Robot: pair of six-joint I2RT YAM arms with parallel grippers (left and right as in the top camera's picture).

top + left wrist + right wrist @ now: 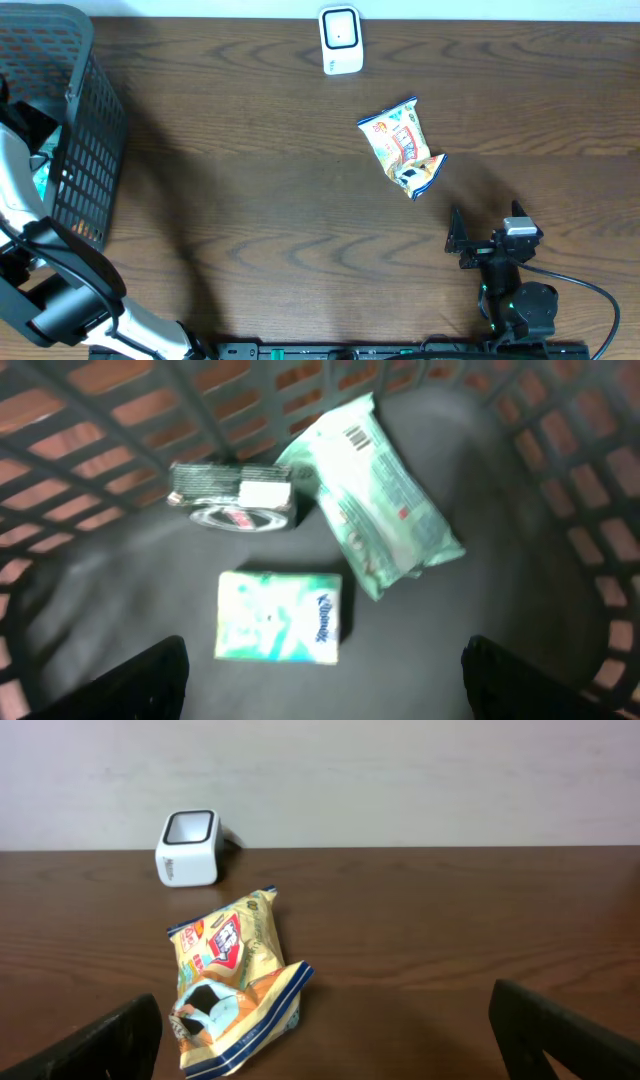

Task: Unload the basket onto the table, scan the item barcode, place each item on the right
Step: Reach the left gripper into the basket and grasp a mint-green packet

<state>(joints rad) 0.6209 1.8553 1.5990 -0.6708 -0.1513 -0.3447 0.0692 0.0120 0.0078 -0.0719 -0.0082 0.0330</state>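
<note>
Judged to be at the picking step, with nothing brought to the reader yet. Reaching down into the dark grey plastic mesh basket at the left edge of the brown wooden table with the left gripper, spread wide, holding nothing, hanging above the basket floor clear of everything in it. Seen below it from the left wrist: a flat green-and-white tissue pack nearest the fingers, a small black box with a white label further in, and touching that on its right a pale green soft pack of wipes, lying slantwise with a printed barcode facing up near its far end. Cannot tell the intended one among the three; guessing the tissue pack, as nearly under the open jaws. Out on the table, holding the right gripper raised near the front edge, likewise fully open and empty, facing a crumpled yellow, blue and white snack bag lying between it and the small white box-shaped barcode scanner at the far edge, well apart from the basket. Next: lower straight onto the chosen pack, close across its short side, lift clear of the mesh walls, carry across to the scanner and turn the barcode side toward its window. No barcode showing on the tissue pack's upper face, so probably underneath
</note>
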